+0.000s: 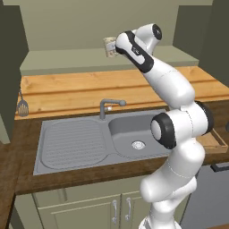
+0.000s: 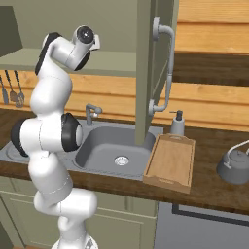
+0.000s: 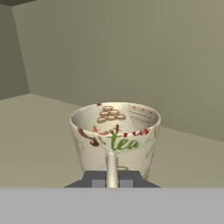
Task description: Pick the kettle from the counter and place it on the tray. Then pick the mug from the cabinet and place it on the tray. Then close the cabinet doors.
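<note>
Okay, end effector [image 3: 112, 179] pinched closed on the mug [image 3: 114, 135] handle, mug on cabinet shelf [image 3: 39, 144], frame centre. Lift straight, withdraw slowly; thin handle grip may swing.

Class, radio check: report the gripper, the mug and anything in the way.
Gripper shut on mug handle, inside cabinet. Kettle on counter, off tray. Nothing blocking the mug.

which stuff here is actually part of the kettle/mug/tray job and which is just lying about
Part of the job:
mug, its handle pinched in the shut gripper
kettle, on the counter
tray
cabinet door, open

Just lying about:
soap pump bottle
sink
tap
hanging utensils
</note>
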Tool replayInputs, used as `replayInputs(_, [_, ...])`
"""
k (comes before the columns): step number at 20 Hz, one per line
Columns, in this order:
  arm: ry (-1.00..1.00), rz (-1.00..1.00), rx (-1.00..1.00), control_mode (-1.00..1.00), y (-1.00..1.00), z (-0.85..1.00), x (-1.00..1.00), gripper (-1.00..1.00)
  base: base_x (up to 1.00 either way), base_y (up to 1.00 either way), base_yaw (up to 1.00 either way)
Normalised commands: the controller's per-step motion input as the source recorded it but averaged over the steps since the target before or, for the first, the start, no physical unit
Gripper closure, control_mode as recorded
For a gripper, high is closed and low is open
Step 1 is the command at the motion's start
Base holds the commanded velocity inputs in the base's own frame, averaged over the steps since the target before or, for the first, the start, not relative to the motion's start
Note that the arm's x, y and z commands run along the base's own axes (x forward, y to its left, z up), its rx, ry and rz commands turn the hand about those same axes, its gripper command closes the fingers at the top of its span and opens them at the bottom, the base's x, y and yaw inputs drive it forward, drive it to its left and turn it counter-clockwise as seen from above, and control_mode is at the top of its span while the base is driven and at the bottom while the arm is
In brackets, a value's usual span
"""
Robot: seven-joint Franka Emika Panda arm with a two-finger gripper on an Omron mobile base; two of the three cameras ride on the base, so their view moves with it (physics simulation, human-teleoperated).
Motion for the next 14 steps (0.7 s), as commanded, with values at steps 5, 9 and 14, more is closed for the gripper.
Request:
replayInputs(5, [-0.01,0.00,0.00,-1.00,0.00,0.00,-0.14,1.00,0.00,0.00,0.00])
replayInputs(9, [-0.11,-0.05,0.00,-1.00,0.00,0.00,-0.58,1.00,0.00,0.00,0.00])
replayInputs(14, [-0.21,-0.04,0.10,-1.00,-0.05,-0.06,-0.97,1.00,0.00,0.00,0.00])
